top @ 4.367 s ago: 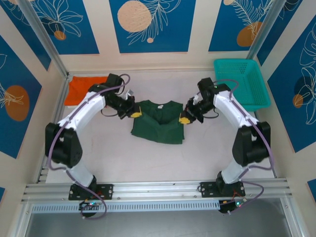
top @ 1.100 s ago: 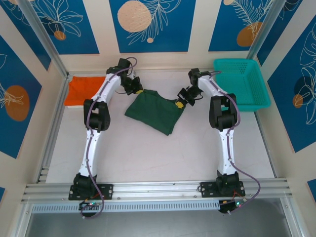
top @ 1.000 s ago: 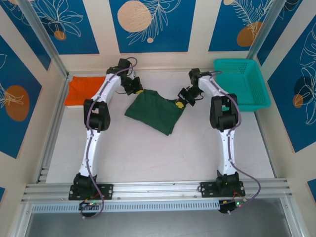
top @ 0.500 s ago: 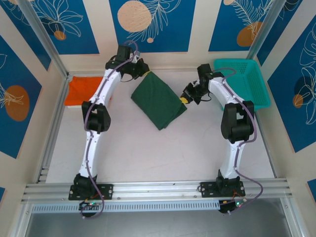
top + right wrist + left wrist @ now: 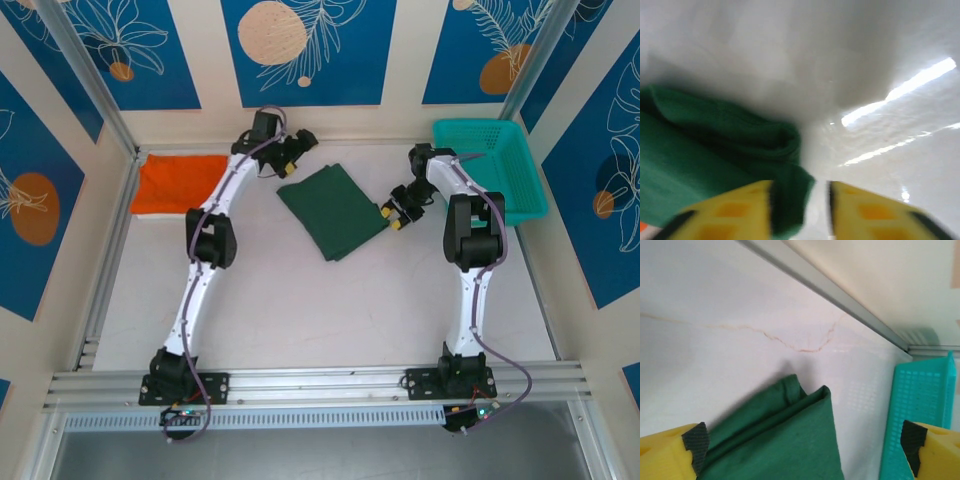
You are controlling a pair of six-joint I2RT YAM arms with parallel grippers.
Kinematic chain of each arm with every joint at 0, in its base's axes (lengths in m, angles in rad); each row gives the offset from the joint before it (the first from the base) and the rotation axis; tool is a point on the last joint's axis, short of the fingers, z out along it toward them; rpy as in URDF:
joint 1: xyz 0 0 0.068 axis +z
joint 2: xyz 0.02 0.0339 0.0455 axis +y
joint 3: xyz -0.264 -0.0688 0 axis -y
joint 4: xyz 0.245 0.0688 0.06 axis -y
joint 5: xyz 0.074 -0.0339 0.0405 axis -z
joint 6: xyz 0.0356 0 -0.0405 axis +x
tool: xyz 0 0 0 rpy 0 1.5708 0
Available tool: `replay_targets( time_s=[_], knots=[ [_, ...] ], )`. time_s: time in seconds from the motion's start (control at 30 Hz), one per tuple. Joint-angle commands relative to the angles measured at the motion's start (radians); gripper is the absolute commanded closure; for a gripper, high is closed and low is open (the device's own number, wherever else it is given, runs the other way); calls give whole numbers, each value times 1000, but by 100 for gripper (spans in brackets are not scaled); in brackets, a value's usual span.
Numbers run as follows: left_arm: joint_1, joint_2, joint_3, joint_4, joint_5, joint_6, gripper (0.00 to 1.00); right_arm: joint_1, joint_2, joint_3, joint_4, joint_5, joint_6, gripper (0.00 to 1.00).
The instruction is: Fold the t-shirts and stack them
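The green shirt lay folded flat near the bench's 12 o'clock, likely ready for stacking. The left gripper stood wide open by its far corner. The right gripper was open too, loose around its 3 o'clock edge. The orange shirt sat at 10 o'clock.

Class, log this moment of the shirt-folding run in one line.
green shirt: folded on table | orange shirt: folded, far left | left gripper: open | right gripper: open at green shirt's corner | stack: not done
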Motion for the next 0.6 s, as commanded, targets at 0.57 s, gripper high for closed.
replay_targets(
  time_s=[0.57],
  knots=[
    [-163, -358, -516, -361, -49, 380, 34, 219, -145, -110, 289, -296, -88, 73]
  ],
)
